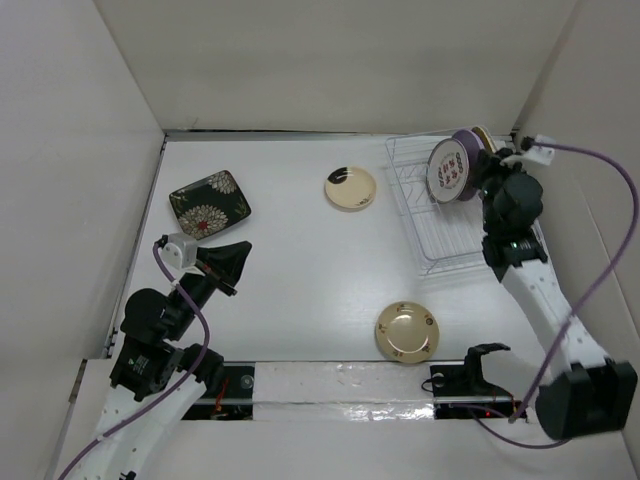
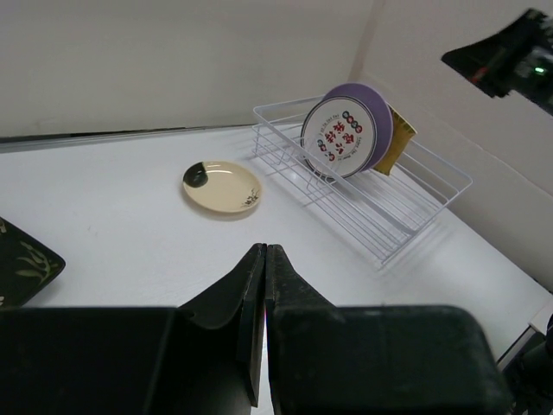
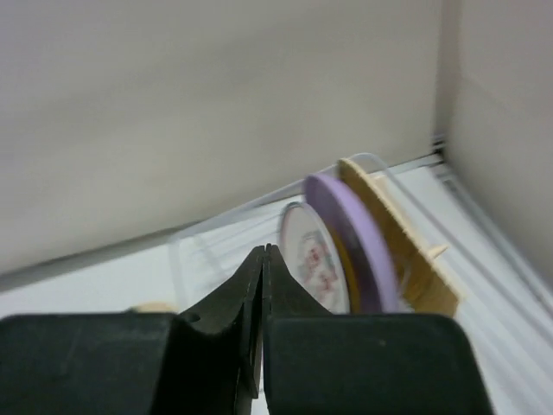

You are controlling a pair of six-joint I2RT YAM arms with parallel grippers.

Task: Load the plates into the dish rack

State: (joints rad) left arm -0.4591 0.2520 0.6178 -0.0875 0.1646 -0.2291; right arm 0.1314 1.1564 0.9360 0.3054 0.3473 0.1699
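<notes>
The white wire dish rack [image 1: 440,235] stands at the back right. At its far end stand the white-rimmed red-patterned plate [image 1: 447,168], the lilac plate [image 1: 468,145] and the yellow ribbed plate [image 2: 397,143]. They also show in the right wrist view: patterned plate [image 3: 313,259], lilac plate [image 3: 346,229], yellow plate [image 3: 393,233]. On the table lie the black floral square plate [image 1: 209,201], the cream plate with a dark mark [image 1: 351,187] and the tan plate [image 1: 406,331]. My right gripper [image 3: 263,249] is shut and empty beside the rack's plates. My left gripper [image 2: 264,248] is shut and empty.
White walls enclose the table on the left, back and right. The rack sits close to the right wall. A white strip [image 1: 340,383] runs along the near edge between the arm bases.
</notes>
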